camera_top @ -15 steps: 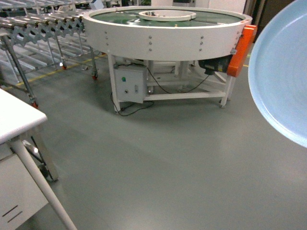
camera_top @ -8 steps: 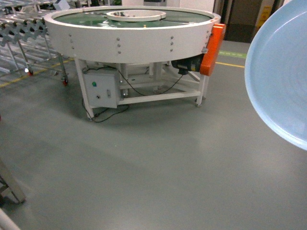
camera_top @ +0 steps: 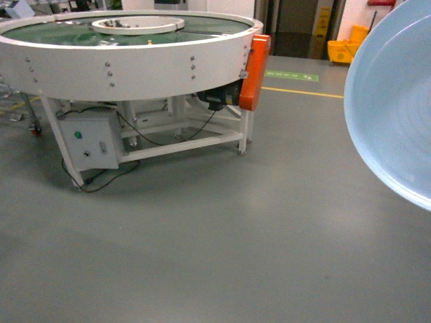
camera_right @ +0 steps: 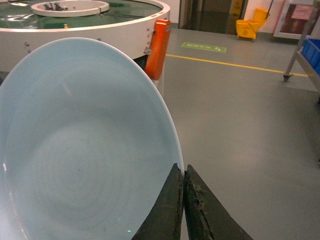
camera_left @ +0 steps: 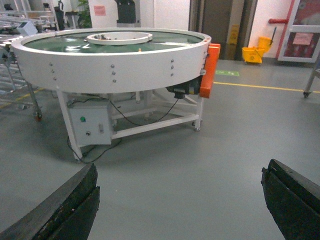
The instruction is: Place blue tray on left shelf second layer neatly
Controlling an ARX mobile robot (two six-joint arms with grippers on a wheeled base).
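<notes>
The right gripper (camera_right: 183,200) had its jaws pinching the blue tray (camera_right: 85,145) at its right rim. The tray was tilted up, held high above the floor (camera_top: 222,235). The left gripper (camera_left: 180,200) had its jaws spread wide, holding nothing.

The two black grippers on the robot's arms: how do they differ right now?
The left gripper stands wide open, its black fingers far apart with only grey floor between them. The right gripper is closed, its fingers pressed together on the rim of the round pale-blue plastic tray, held tilted up. So the left is empty and the right is loaded. Both have dark, worn-looking fingers.
</notes>
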